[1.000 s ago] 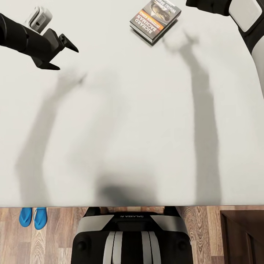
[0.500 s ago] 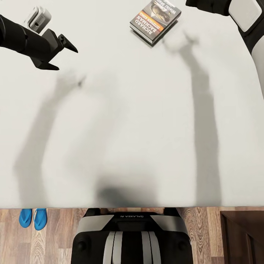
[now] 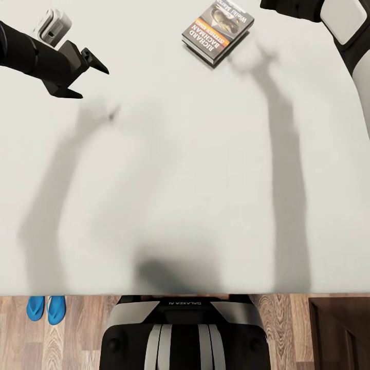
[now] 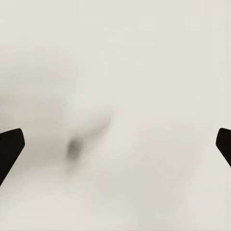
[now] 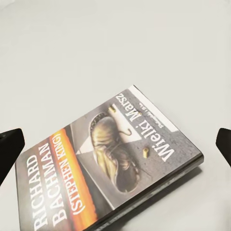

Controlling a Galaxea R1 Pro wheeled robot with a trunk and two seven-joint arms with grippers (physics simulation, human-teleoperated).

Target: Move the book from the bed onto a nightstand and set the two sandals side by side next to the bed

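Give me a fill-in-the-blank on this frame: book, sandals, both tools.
1. The book lies flat on the white ____.
2. The two blue sandals lie on the wooden ____.
3. The left tool hangs over bare mattress with its fingers ____.
4. The right tool looks down at the book, whose orange band reads RICHARD ____.

Missing words: bed; floor; open; BACHMAN

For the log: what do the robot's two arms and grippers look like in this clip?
The left arm is matte black, with a pale grey boxy camera module mounted on top. The left gripper has two black, pointed, wedge-shaped fingers. The right arm is black with a white rounded cover panel. In the right wrist view, dark fingertips sit at each side edge. No cables or markings are visible.
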